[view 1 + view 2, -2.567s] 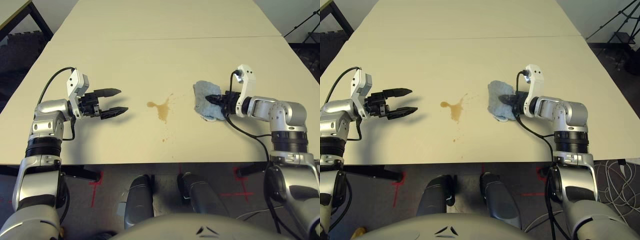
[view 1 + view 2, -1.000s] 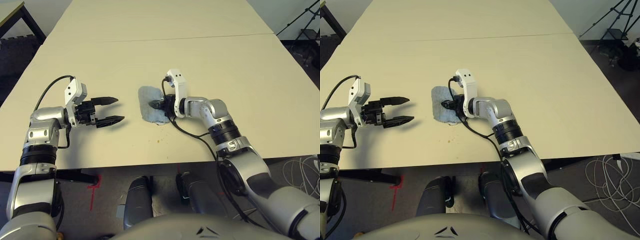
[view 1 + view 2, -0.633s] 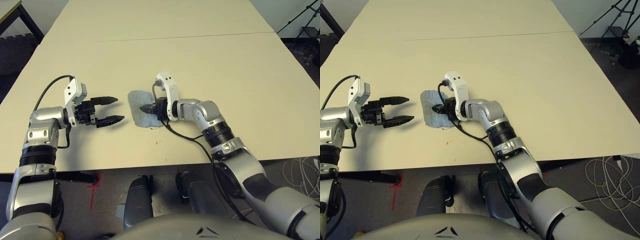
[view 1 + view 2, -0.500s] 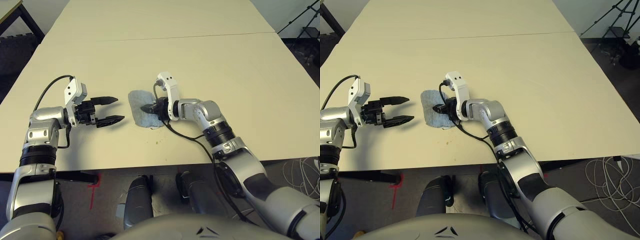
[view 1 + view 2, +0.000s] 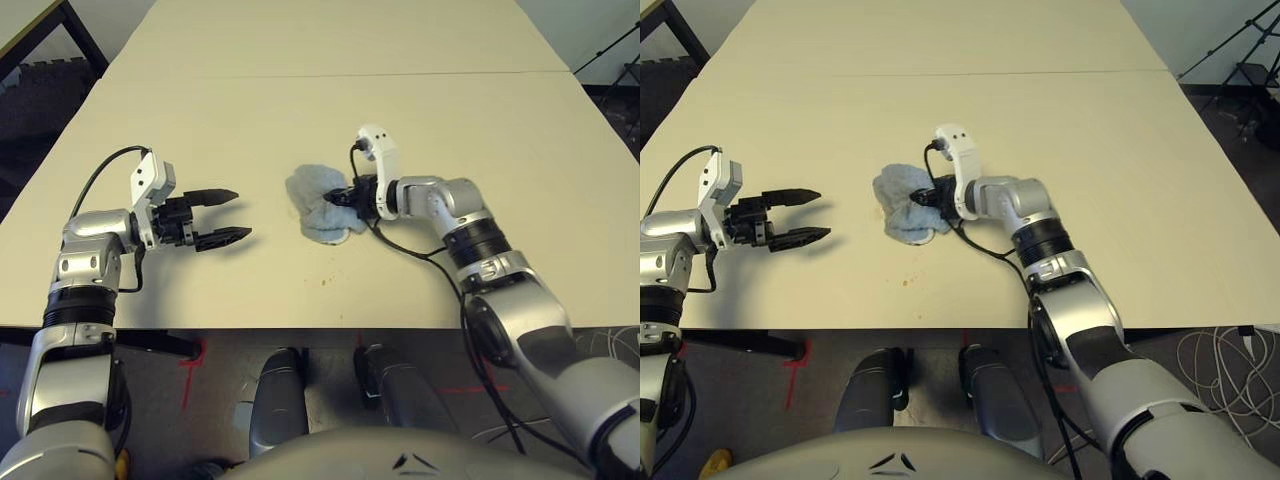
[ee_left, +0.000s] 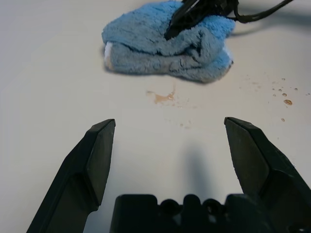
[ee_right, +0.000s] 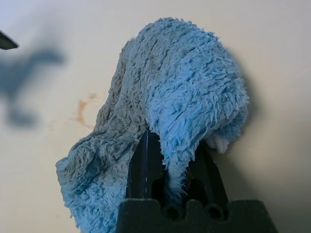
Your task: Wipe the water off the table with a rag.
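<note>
Nearest the robot, a few tiny amber-brown drops of water [image 5: 324,281] sat on the large pale cream-beige matte table [image 5: 300,130], close to its front edge and well apart from both arms. Farther in on the left, the left gripper [image 5: 232,214] hovered just above the tabletop with its two black fingers spread wide and nothing between them, aimed toward the middle of the table. Between that gripper and the cloth, the left wrist view showed a faint amber-brown smear [image 6: 163,96] on the bare surface, just beside the cloth's near edge, with more specks [image 6: 283,95] scattered off to one side. At about the same depth as the left gripper, near the middle of the table, lay the soft light-blue terry rag [image 5: 318,203], bunched and folded into a rumpled heap with a whitish edge showing at one end. The right gripper [image 5: 346,197] reached in from the right and pressed into it, its black fingers [image 7: 146,160] closed on a fold of the fuzzy cloth, which draped over them. Beyond the rag, a thin seam line [image 5: 330,74] ran straight across the tabletop from side to side.
</note>
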